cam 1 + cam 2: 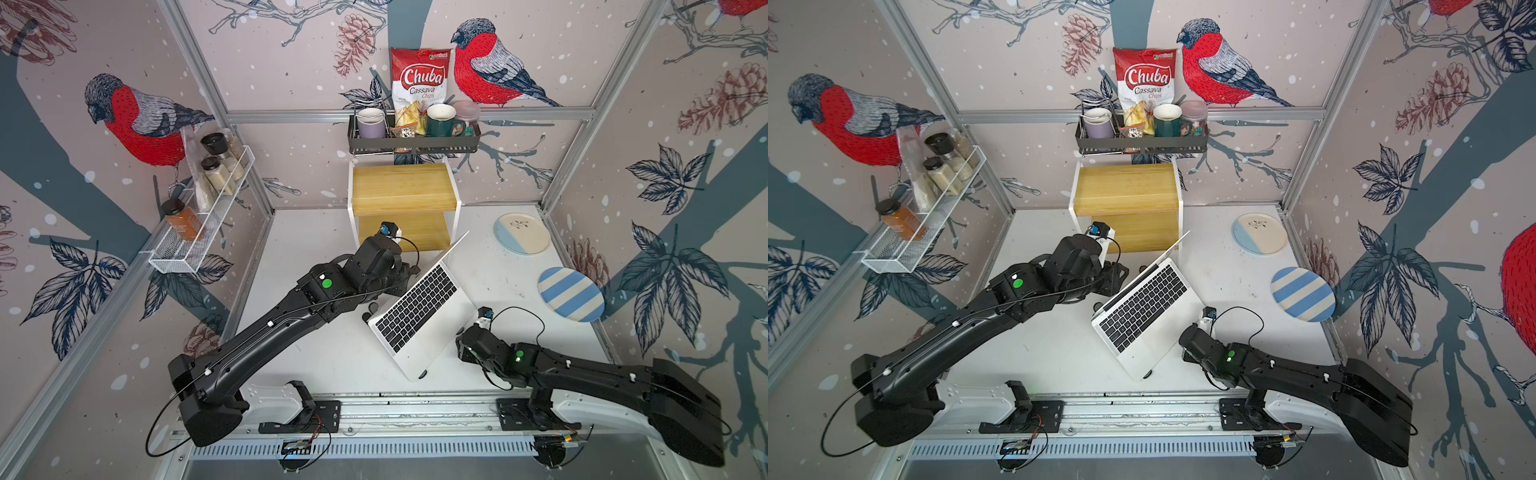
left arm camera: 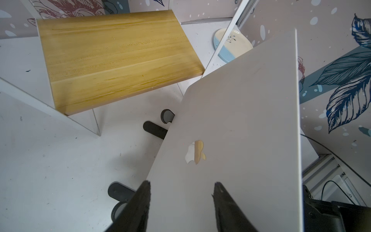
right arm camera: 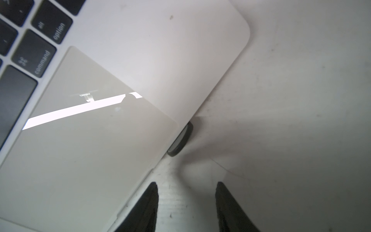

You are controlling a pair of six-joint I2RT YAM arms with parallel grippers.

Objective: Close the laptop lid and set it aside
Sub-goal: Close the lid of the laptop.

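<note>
Left fingers (image 2: 140, 204) were half open, empty, tips at the outer face of the raised laptop lid (image 2: 241, 120). Right fingers (image 3: 148, 206) were apart, empty, over the tabletop (image 3: 281, 100); laptop (image 1: 419, 309) front edge just beside them.

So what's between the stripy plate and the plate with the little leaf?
Nothing, just bare white tabletop; both top views show it between the blue-striped plate and the leaf-sprig plate.

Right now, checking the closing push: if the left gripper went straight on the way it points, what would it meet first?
The left gripper would first meet the silver outer face of the laptop lid, near its logo; whether they touch now is unclear.
</note>
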